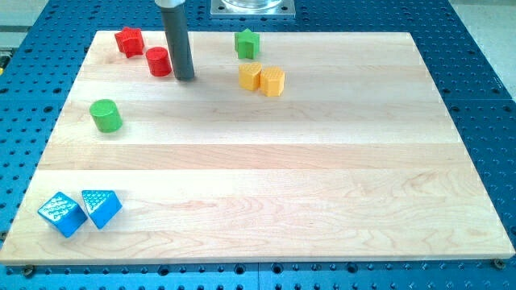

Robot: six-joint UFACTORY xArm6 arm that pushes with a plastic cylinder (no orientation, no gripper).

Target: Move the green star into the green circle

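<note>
The green star (pixel 247 43) sits near the view's top, right of centre-left. The green circle (pixel 106 115) is a short cylinder at the view's left, lower down. My tip (pixel 185 78) is at the end of the dark rod, just right of a red cylinder (pixel 159 61). The tip is left of and below the green star, and up and right of the green circle. It touches neither green block.
A red star (pixel 129 40) lies at the top left. Two yellow blocks (pixel 251 76) (pixel 272 81) sit side by side below the green star. Two blue blocks (pixel 61 213) (pixel 101 208) lie at the bottom left. The wooden board (pixel 282 177) rests on a blue perforated table.
</note>
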